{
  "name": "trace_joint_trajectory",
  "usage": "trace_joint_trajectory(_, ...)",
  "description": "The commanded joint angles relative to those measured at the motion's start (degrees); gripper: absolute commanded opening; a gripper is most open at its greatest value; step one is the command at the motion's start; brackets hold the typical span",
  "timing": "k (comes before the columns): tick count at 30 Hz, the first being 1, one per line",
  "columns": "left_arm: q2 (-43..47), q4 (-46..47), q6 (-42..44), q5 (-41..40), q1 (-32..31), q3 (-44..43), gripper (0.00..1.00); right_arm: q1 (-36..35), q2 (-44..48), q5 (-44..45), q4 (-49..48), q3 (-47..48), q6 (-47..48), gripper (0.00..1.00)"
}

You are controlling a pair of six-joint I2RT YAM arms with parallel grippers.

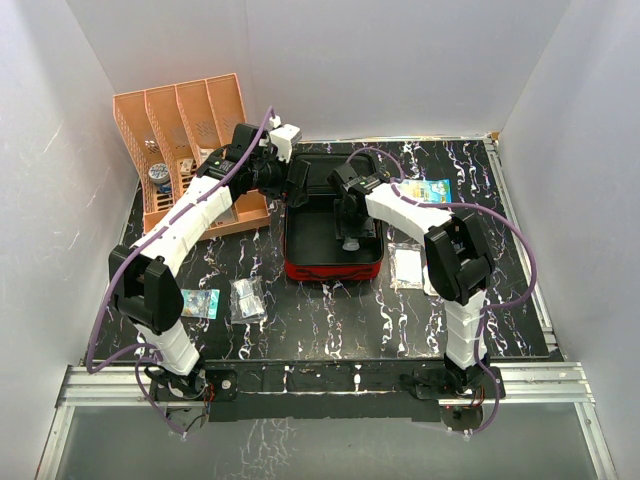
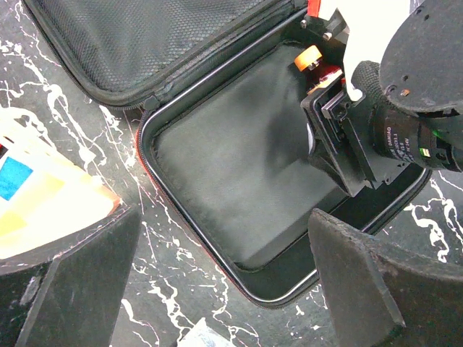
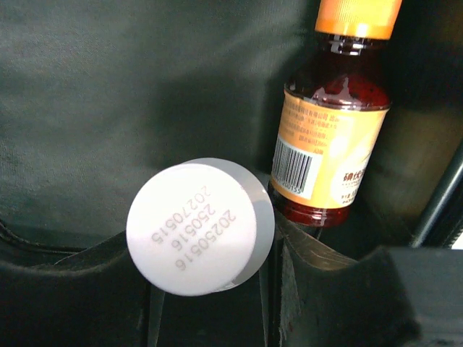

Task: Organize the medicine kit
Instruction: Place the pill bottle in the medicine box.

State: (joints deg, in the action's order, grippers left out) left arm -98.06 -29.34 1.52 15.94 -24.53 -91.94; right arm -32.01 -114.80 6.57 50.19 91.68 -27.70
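Right gripper [image 1: 352,238] pinches a white bottle [image 3: 199,228] inside the medicine kit [image 1: 300,268] at the centre of the table [image 1: 330,330], amber bottle [image 3: 329,144] at its 2 o'clock; judged step: stowing, next calling for lowering and release. Kit lies open, lid toward 12 o'clock, long axis 12–6. Left gripper [image 2: 224,217] hangs spread at 11 o'clock.

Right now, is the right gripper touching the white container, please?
Touching: the right wrist view shows the white container pinched in the right gripper, both jaws against its sides.
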Motion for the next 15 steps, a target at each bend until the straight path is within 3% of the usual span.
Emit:
trace_joint_trajectory(1,1.54,-1.28,-0.24,1.50,0.28,-2.01,0.99,-0.16,3.93,0.17,1.41,0.33,-1.48,0.00)
trace_joint_trajectory(6,1.18,-1.31,-0.46,2.62,0.32,-2.19,0.99,-0.14,2.10,1.87,1.17,2.01,-1.72,0.00)
trace_joint_trajectory(15,1.69,-1.28,0.07,3.19,0.34,-1.77,0.99,-0.16,-1.40,5.34,0.57,6.95,-1.97,0.35)
